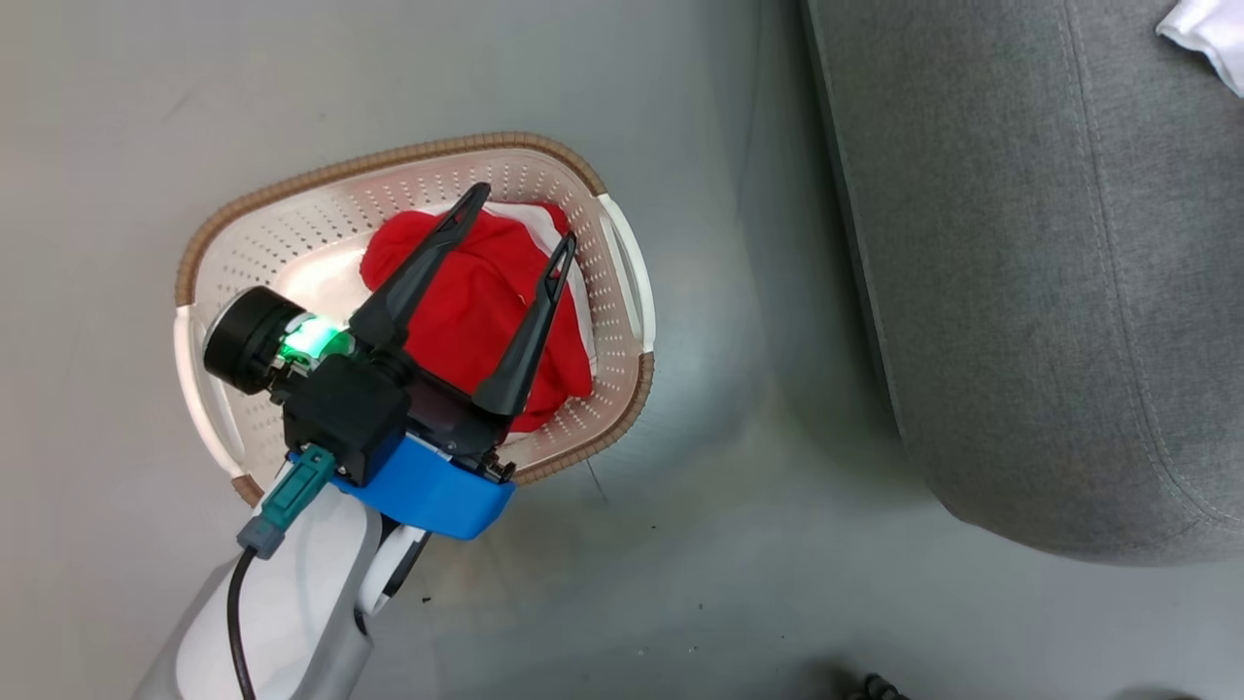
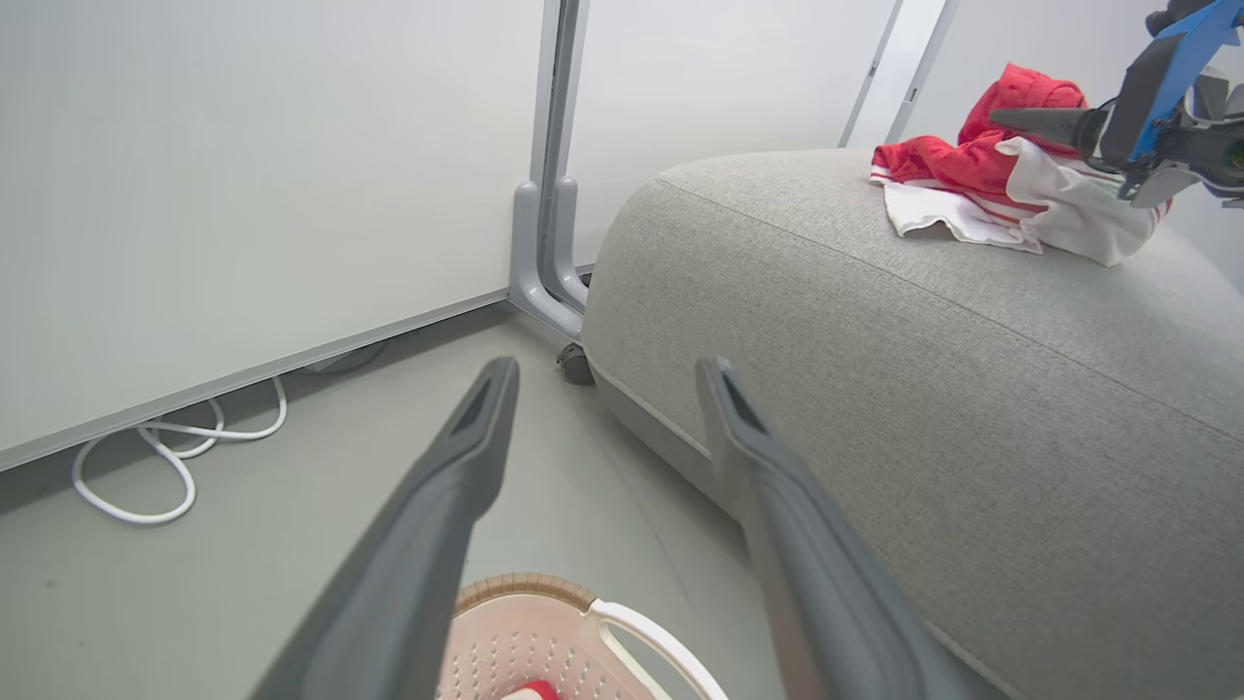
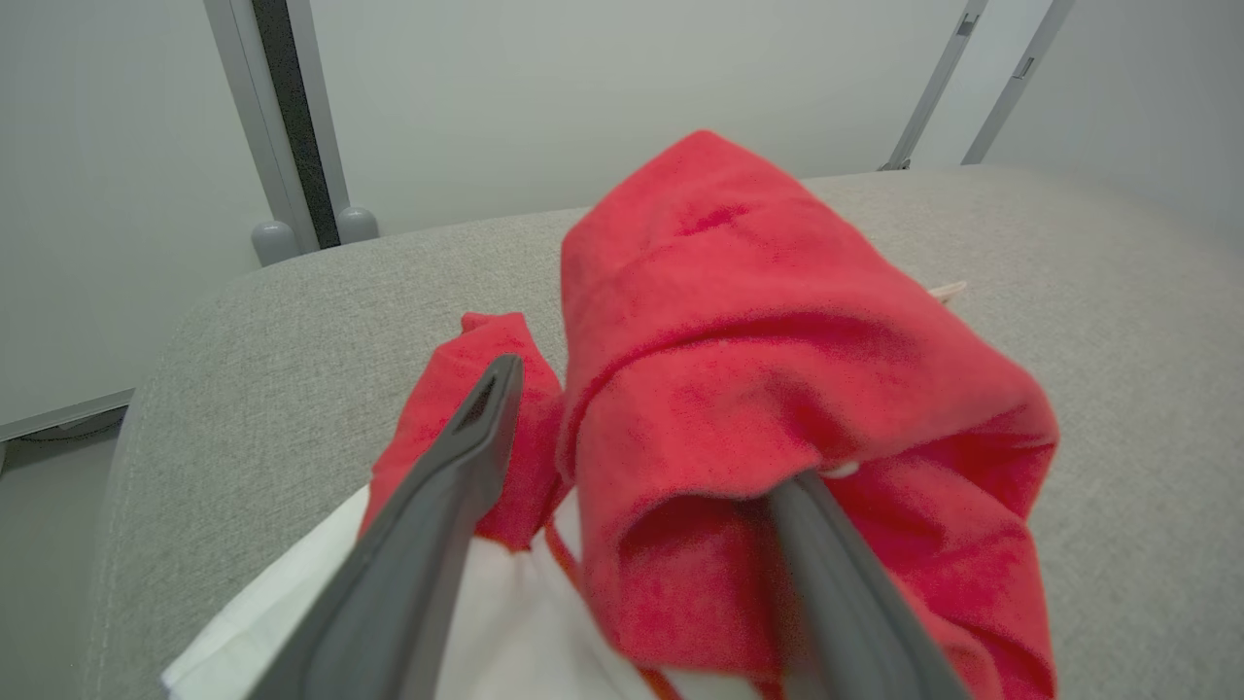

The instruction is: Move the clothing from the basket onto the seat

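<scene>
The cream basket stands on the floor with red clothing bunched inside it. Over that pile hovers my left gripper, open, nothing between its fingers. In the left wrist view the same gripper points toward the floor beside the grey seat, with the basket's rim below. More red and white clothing lies on top of the seat. There my right gripper stands open, a red fold draped over its right fingertip.
The seat takes up the right side of the head view, a white cloth corner at its far edge. A white cable loops on the floor by the wall. A grey post foot stands behind the seat.
</scene>
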### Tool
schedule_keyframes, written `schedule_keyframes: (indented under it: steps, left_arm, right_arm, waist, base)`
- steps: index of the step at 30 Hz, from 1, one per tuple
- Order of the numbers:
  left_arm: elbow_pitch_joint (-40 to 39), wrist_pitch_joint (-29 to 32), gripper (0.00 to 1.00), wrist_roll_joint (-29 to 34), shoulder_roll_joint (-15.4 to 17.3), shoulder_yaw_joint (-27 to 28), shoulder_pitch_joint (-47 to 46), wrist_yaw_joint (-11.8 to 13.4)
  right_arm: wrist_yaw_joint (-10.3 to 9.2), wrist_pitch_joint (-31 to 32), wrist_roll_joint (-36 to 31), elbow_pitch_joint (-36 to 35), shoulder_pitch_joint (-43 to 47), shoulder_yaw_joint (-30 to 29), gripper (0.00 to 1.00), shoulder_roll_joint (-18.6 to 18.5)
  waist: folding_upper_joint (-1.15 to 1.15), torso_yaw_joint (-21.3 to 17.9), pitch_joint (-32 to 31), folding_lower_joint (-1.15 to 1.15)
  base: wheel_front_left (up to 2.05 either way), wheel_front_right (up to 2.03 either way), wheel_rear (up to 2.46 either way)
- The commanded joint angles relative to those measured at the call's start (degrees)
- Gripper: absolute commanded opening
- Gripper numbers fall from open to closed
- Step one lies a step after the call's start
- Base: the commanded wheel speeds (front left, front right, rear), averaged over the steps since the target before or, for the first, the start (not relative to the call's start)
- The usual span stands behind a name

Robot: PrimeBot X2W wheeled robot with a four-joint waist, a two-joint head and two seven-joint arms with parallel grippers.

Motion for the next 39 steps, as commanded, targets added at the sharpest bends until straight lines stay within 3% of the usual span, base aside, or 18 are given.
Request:
schedule_keyframes:
  steps: [1,14,22,29,39]
  left_arm:
    - [0.3,-0.2,1.0,0.0,-0.2,-0.3,-0.5,-0.1]
    - [4.0,-0.2,1.0,-2.7,-5.9,-0.8,2.8,-0.1]
    - [6.8,-0.2,1.0,-4.9,-8.3,2.3,8.1,-0.1]
    - [9.3,-0.2,1.0,-5.5,-9.9,6.8,13.8,-0.1]
    - [12.7,-0.2,1.0,-3.8,-11.1,16.4,19.8,-0.1]
  right_arm:
    - [0.01,-0.3,-0.6,-0.5,1.1,-0.4,1.0,0.3]
    - [0.01,-0.2,-2.9,-5.1,11.8,0.1,1.0,-0.9]
    - [0.01,0.7,-3.3,-11.0,22.3,2.9,1.0,1.5]
    - [0.01,3.0,-2.9,-20.4,34.2,4.8,1.0,6.4]
    - [0.01,7.5,-2.7,-36.5,46.5,9.6,1.0,14.6]
  waist:
    - [0.0,0.3,-0.8,-0.01]
    - [0.0,6.2,-11.8,-0.01]
    - [0.0,9.1,-20.7,-0.01]
    - [0.0,11.5,-28.6,-0.01]
    - [0.0,12.8,-35.2,-0.01]
  base:
    - [0.0,0.0,0.0]
    - [0.0,0.0,0.0]
    - [0.0,0.0,0.0]
    - [0.0,0.0,0.0]
    - [0.0,0.0,0.0]
